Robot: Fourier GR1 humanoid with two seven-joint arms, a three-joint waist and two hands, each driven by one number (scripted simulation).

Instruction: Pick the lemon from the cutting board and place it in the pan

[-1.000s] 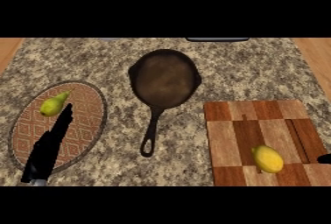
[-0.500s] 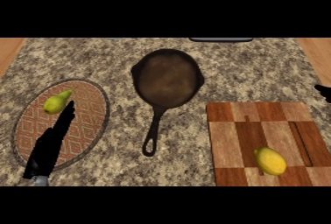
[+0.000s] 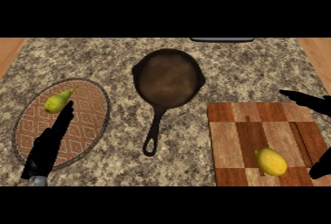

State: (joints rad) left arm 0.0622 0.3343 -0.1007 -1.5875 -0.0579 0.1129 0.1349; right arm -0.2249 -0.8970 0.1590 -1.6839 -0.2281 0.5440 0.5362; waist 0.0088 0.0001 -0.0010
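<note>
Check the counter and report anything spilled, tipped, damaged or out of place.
Nothing stands out. The pan sits flat and empty, handle toward the robot. The lemon lies on the cutting board, and a pear rests on the patterned plate. No spills or damage show.

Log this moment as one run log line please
phase: reaching | yellow lemon on wooden cutting board, not held | black cast-iron pan holds nothing | right robot hand open over board's far right | left robot hand open over patterned plate
</note>
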